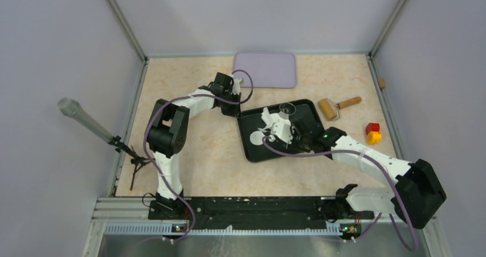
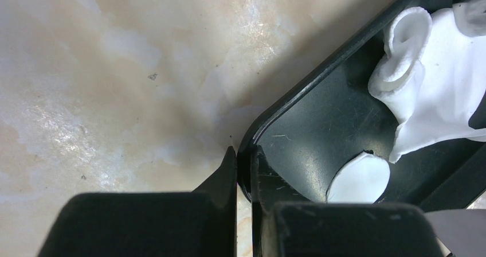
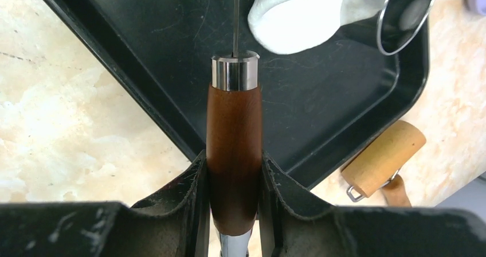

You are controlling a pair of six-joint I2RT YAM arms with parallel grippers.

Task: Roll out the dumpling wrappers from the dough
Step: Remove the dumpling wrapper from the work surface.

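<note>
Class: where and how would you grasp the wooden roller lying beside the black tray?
Grip its slim handle from above, fingers across it: the roller lies flat, handle pointing away from the tray, while the barrel is thick.

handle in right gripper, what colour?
Reddish-brown handle, silver collar; right wrist view shows it best.

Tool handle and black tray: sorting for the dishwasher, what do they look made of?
The tool handle: seemingly wood, reddish brown with a smooth satin sheen; polished metal collar at its end. The black tray: plastic or coated metal, cannot tell which; semi-gloss, with fine pale scratches.
</note>
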